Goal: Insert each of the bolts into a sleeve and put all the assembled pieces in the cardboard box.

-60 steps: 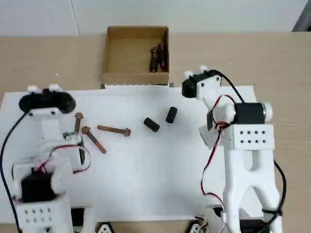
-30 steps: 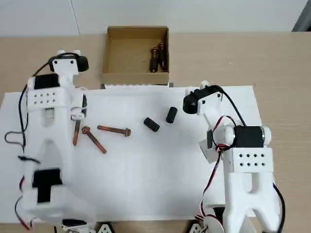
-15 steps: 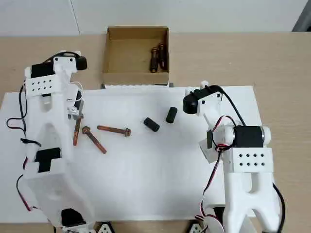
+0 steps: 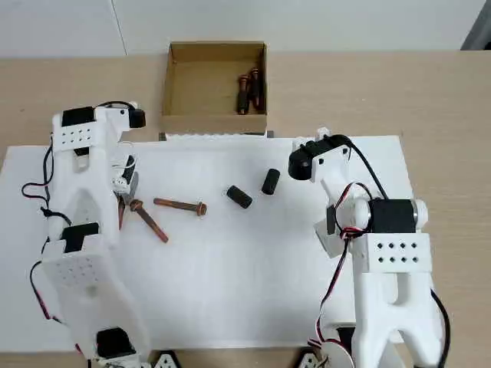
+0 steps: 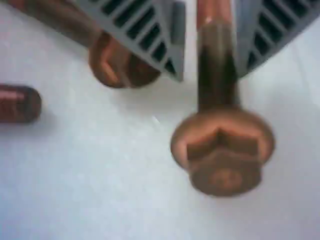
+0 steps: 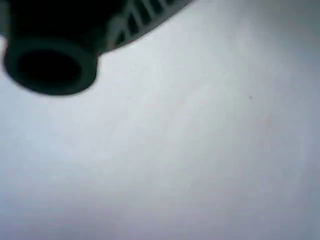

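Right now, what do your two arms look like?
The left arm and right arm are blocky white plastic, with black motors, small grids of holes and loose red and black wires. The fingers are grey and ribbed.

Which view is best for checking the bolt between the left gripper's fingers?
Left wrist: the bolt, head and shaft, sits close up inside the left gripper. High view has it mostly hidden under the left arm. Right wrist faces a sleeve.
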Available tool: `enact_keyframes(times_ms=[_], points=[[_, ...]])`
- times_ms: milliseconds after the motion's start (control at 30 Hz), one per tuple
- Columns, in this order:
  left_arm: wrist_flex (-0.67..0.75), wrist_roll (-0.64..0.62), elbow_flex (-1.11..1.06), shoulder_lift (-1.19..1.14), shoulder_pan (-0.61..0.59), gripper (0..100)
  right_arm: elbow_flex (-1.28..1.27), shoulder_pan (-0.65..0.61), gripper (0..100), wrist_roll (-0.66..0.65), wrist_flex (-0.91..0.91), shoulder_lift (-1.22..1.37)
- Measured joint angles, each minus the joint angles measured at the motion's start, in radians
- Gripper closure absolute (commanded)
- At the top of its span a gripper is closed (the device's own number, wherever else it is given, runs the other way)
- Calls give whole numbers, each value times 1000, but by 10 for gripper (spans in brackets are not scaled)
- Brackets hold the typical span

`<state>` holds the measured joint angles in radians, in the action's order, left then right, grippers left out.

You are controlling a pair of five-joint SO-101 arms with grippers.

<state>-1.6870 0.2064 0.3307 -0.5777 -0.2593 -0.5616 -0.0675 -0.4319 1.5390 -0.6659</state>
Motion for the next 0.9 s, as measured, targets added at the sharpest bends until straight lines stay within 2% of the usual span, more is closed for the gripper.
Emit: enact_keyframes(times_ms=[233,600,733,900], points=[[38,0,6,-34,0,996,0,0,995,0,0,0],[38,-2,6,-34,3,995,0,0,995,0,2,-12],[2,-2,6,48,3,995,0,0,995,0,48,-101],[-34,-2,-18,284,14,995,0,0,995,0,121,-276]])
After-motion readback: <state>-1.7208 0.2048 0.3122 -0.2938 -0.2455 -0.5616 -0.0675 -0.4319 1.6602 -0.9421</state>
